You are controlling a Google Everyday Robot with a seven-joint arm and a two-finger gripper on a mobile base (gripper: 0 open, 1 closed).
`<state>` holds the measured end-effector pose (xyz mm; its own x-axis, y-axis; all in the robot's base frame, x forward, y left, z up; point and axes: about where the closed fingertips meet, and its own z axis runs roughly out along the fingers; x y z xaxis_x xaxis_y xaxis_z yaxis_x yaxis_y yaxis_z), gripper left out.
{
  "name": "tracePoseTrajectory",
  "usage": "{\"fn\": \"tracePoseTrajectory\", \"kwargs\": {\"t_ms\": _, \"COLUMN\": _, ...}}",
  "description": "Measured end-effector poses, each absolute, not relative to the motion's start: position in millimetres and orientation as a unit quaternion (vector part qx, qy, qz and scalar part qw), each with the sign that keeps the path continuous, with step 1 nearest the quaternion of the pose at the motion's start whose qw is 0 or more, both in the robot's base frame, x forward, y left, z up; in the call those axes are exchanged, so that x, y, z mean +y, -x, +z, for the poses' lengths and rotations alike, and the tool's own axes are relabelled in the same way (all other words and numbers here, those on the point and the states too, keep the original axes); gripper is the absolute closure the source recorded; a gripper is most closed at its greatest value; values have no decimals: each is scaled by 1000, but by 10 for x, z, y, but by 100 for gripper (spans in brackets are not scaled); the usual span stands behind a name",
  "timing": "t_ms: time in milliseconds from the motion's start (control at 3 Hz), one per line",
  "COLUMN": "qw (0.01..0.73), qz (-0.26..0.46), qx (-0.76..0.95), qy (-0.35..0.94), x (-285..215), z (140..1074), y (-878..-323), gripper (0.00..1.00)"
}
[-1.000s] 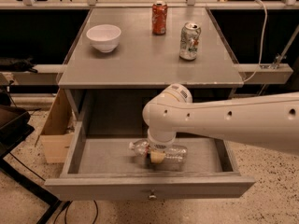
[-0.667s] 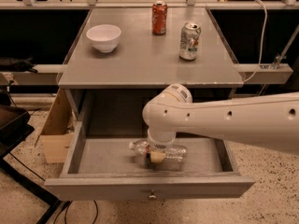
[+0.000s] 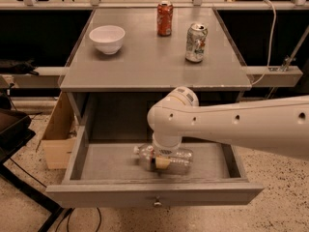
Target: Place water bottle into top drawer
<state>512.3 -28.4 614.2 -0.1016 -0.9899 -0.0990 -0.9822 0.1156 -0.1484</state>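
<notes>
Nearest, the top drawer (image 3: pixel 96 193) stood pulled wide open. On its floor lay the water bottle (image 3: pixel 181 159), on its side, with the gripper (image 3: pixel 161 162) down right on it under the white arm (image 3: pixel 231 127) (jaws pinching or spread, I could not tell). The placing step looked all but done. Next called for a clean release and a lift clear of the table (image 3: pixel 145 69) edge, where two cans and a bowl stood behind.

One water bottle (image 3: pixel 181 158), one top drawer (image 3: pixel 154 193) with one knob (image 3: pixel 156 203), one gripper (image 3: pixel 160 162) low in the drawer at the bottle, two soda cans on the far table (image 3: pixel 145 66), one red can (image 3: pixel 165 18), one silver can (image 3: pixel 196 42), one white bowl (image 3: pixel 107 38) far left, one cardboard box (image 3: pixel 58 141) left.
</notes>
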Motion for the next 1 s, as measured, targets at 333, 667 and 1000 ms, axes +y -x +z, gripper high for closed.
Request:
{"fn": "tracePoseTrajectory", "kwargs": {"t_ms": 333, "qw": 87, "qz": -22, "qx": 742, "qy": 665, "x": -284, "z": 6143, "y": -5123, "gripper": 0}}
{"fn": "tracePoseTrajectory", "kwargs": {"t_ms": 667, "qw": 87, "qz": -22, "qx": 742, "qy": 665, "x": -283, "z": 6144, "y": -5123, "gripper": 0}}
{"fn": "tracePoseTrajectory", "kwargs": {"t_ms": 1000, "qw": 90, "qz": -36, "qx": 726, "qy": 681, "x": -161, "z": 6378, "y": -5109, "gripper": 0}}
